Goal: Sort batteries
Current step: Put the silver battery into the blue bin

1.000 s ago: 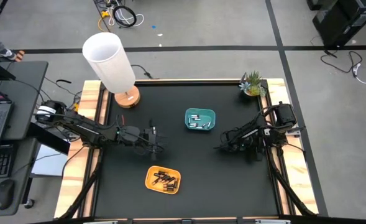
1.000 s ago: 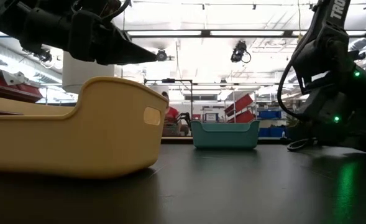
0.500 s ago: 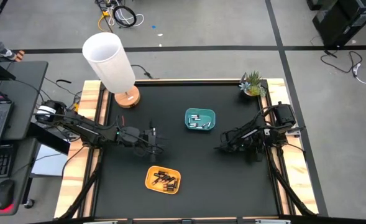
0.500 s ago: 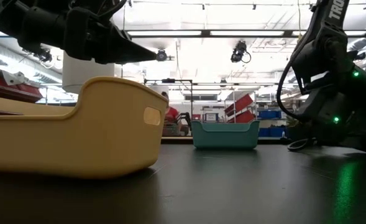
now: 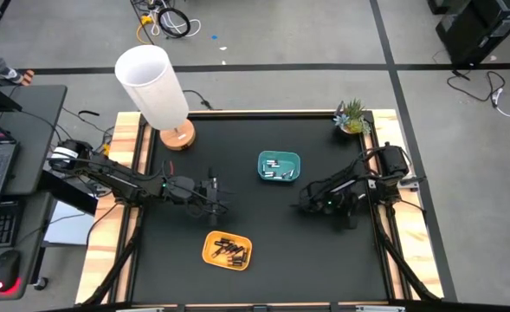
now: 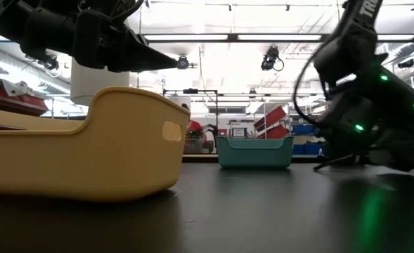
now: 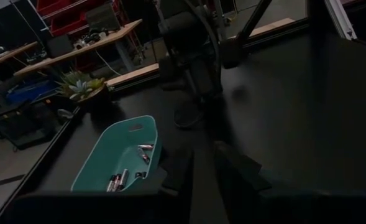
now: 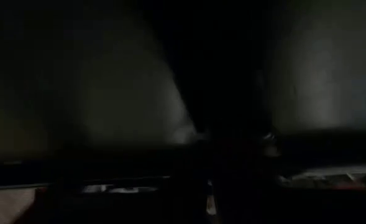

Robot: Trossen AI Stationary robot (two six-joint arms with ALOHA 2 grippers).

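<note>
Batteries (image 5: 227,250): sorted lots in my yellow tray (image 5: 211,243) and teal tray (image 5: 278,155). Left hand (image 5: 217,196) between trays, fingers partly open, empty. Right hand (image 5: 304,203) low on the surface; grip untold. Approach slowly, fingers level.

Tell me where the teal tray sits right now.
In the high view the teal tray lies on the black table just behind centre, between the left gripper and right gripper, with the yellow tray nearer the front.
</note>
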